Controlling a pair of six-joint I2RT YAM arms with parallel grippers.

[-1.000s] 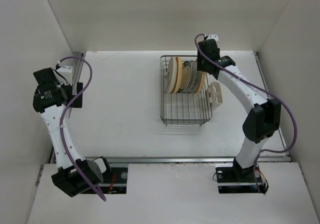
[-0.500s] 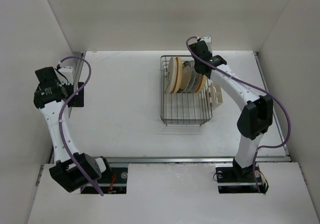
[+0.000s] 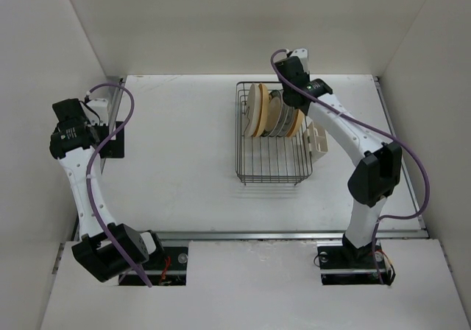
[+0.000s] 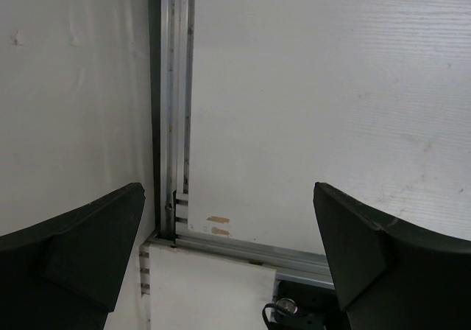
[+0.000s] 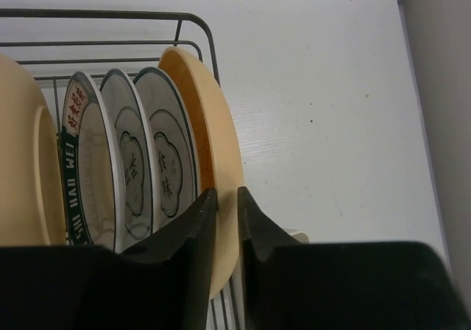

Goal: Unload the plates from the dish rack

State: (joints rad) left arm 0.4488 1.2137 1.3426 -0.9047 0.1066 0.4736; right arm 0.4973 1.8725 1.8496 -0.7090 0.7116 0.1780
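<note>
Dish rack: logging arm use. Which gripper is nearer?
Right. The right gripper is at the dish rack, pinching the orange plate; the left gripper hangs open at the table's left edge.

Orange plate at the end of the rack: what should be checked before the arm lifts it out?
1. right tool pinching the orange plate at its rim, one finger each side: ok.
2. white plate next to it outside the grip: ok.
3. Orange plate's lower edge free of the dish rack wires: cannot tell, hidden.
4. left tool open and far from the rack: ok.
</note>
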